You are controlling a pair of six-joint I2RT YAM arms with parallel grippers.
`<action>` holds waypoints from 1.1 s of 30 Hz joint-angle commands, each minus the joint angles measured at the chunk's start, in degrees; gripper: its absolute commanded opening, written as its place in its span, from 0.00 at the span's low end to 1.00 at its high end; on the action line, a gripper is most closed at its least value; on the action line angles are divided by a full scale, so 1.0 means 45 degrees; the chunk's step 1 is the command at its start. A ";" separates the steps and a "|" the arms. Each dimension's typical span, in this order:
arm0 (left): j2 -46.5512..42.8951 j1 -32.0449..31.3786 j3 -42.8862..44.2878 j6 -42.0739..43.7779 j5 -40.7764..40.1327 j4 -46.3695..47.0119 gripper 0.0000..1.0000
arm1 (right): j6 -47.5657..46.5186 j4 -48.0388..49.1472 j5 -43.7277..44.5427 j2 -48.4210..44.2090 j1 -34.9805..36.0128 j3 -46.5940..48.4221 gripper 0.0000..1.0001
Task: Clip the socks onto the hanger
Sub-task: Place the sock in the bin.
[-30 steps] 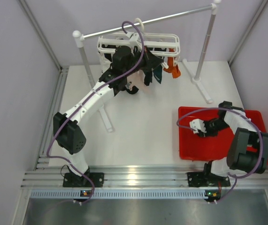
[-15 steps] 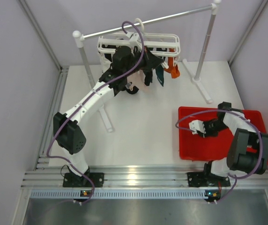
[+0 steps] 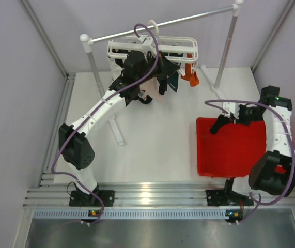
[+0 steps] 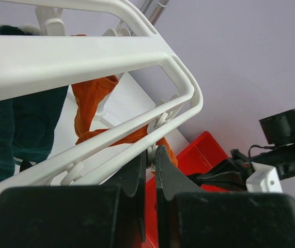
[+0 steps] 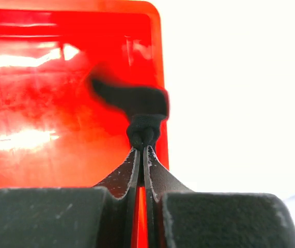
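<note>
The right gripper (image 5: pixel 143 147) is pinched fully closed on a bunched end of the black sock (image 5: pixel 137 103). The rest of the sock hangs limp below the fingertips, a soft, matte knit that is blurred in the wrist view. It is held above the far left corner of the red tray (image 3: pixel 230 155), a glossy, hard plastic bin with rounded corners that sits on the near right of the white table (image 3: pixel 157 134). By my reading the step in hand is lifting this sock to lay it back down in the tray. The hanger is a smooth white plastic frame of paired rails with rounded ends, hooked at the far middle over a thin grey metal rail (image 3: pixel 188 19). The left gripper (image 4: pixel 150 155) is up against the frame's underside with its dark fingers drawn almost together just beside a small white clip (image 4: pixel 160 120). I cannot tell whether they actually nip it. An orange sock (image 4: pixel 90 95) and a dark teal sock (image 4: pixel 28 124) already hang from the frame, both ribbed and floppy. The next move probably means letting the sock down and releasing it in the tray near its far left corner. The pinched edge must later go between a clip's small stiff jaws, and the loose fabric could fold or slip out.
</note>
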 commanded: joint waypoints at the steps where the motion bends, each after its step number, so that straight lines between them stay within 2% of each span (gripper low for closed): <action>1: -0.0389 0.0060 -0.0181 -0.0002 0.0198 0.0215 0.00 | 0.0480 -0.3523 -0.1275 -0.0280 -0.1178 0.0797 0.00; 6: -0.0370 0.0079 -0.0161 -0.0022 0.0257 0.0312 0.00 | 0.0537 -0.3954 -0.0651 -0.0493 -0.1613 0.0565 0.00; 12: -0.0369 0.0079 -0.0200 -0.0061 0.0296 0.0273 0.00 | 0.0050 -0.3954 -0.0199 -0.0963 -0.0891 -0.1076 0.00; 18: -0.0311 0.0138 -0.0220 -0.0080 0.0296 0.0176 0.00 | -0.0090 -0.3760 0.0015 0.0322 0.0046 -0.1625 0.00; 22: -0.0233 0.0118 -0.0200 -0.0158 0.0296 0.0254 0.00 | 0.1452 -0.2803 -0.1291 0.2682 0.0242 -0.0147 0.00; 24: -0.0194 0.0137 -0.0181 -0.0120 0.0257 0.0215 0.00 | 0.2308 -0.2471 -0.1993 0.3234 0.0223 0.0579 0.00; 27: -0.0155 0.0157 -0.0142 -0.0080 0.0296 0.0176 0.00 | 0.2431 -0.2762 -0.2289 0.4384 0.0223 0.2081 0.00; 29: -0.0116 0.0157 -0.0142 -0.0139 0.0335 0.0176 0.00 | 0.2295 -0.3270 -0.2309 0.4874 0.0242 0.2495 0.12; 31: -0.0096 0.0157 -0.0122 -0.0178 0.0354 0.0234 0.00 | 0.2508 -0.3097 -0.2251 0.5364 0.0223 0.2809 0.38; 33: -0.0077 0.0157 -0.0083 -0.0217 0.0374 0.0234 0.00 | 0.3035 -0.2512 -0.2037 0.5327 0.0223 0.2538 0.46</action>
